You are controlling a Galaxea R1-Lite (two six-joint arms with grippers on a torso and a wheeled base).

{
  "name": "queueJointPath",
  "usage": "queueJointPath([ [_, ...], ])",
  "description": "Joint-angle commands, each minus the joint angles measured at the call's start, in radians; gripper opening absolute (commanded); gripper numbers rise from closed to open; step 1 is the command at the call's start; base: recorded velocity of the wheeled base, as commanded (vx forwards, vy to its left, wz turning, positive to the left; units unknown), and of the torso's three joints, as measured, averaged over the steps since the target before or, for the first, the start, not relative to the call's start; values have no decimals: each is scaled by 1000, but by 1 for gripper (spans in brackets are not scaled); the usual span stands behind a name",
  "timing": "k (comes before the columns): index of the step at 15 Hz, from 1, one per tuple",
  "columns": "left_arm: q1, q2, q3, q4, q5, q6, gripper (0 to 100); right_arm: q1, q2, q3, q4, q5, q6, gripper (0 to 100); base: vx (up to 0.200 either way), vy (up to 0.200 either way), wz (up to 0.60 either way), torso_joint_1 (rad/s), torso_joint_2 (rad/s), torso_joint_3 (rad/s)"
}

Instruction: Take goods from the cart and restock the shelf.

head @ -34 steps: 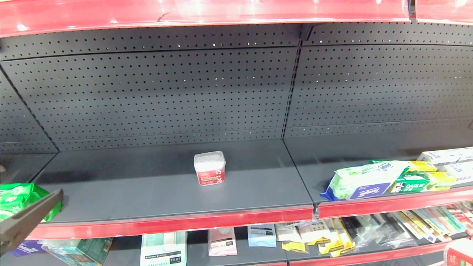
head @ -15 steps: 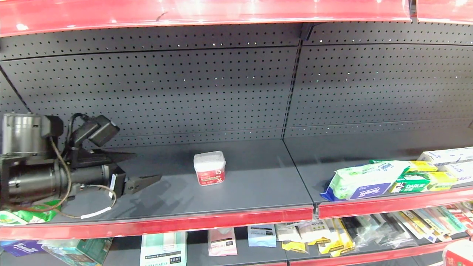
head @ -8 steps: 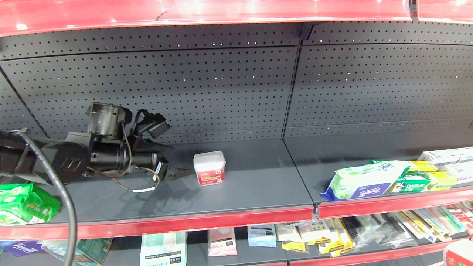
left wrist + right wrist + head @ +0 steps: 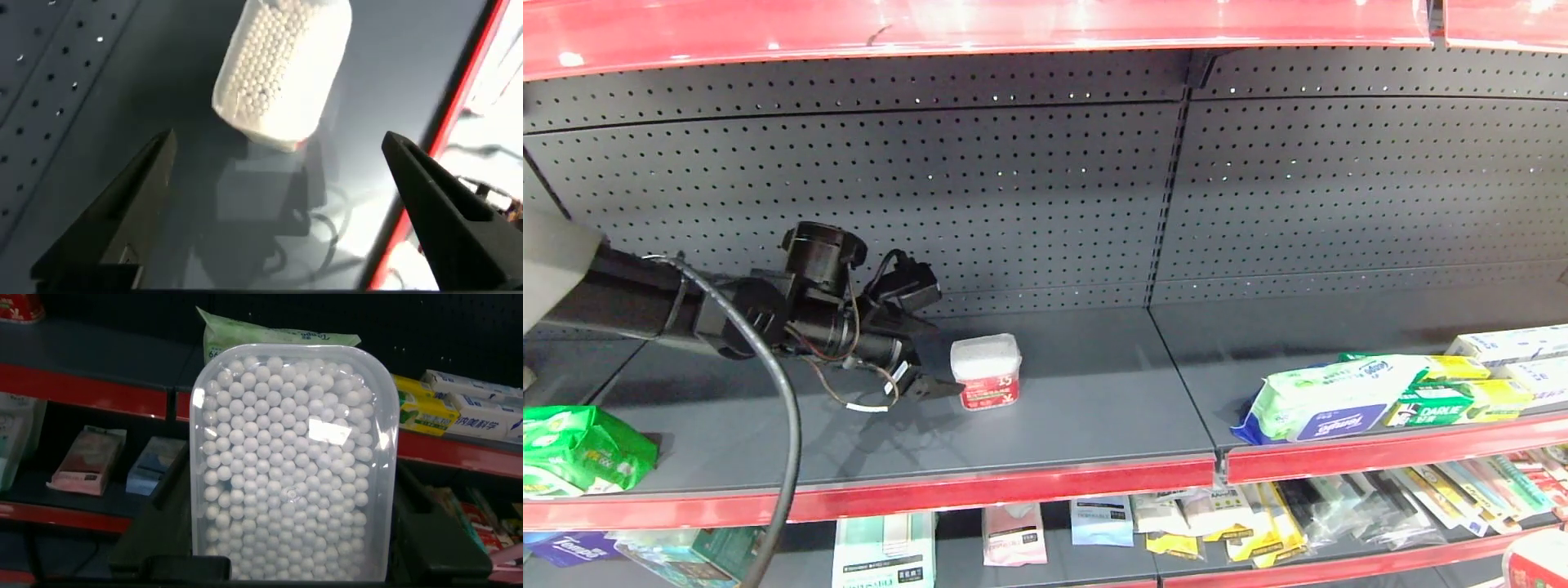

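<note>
swab tub [image 4: 986,371]: white top, red label, upright on mid shelf [image 4: 1078,420] | second swab tub [image 4: 292,441]: clear, in right pincer [image 4: 292,506]

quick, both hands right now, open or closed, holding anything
left hand: open, empty, tips right by the shelf swab tub
right hand: closed, holding a second swab tub

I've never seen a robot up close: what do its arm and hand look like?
The left arm is black, built of round joints, with a thick black cable looping below, thin wires and a white tag. Its hand has two dark pointed fingers.
</note>
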Motion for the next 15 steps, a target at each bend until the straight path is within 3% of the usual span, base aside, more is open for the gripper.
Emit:
queueJointPath([
  [1, -7, 73, -139, 53, 0, 19, 100, 0, 1, 0, 0, 0, -2, 0, 0, 0, 0, 0, 0, 0],
  [8, -57, 135, -201, 97, 0, 19, 100, 0, 1, 0, 0, 0, -6, 0, 0, 0, 0, 0, 0, 0],
  [13, -96, 178, -277, 157, 3, 40, 100, 0, 1, 0, -2, 0, -19, 0, 0, 0, 0, 0, 0, 0],
  [15, -96, 199, -306, 174, 6, 65, 100, 0, 1, 0, 0, -1, -19, 0, 0, 0, 0, 0, 0, 0],
])
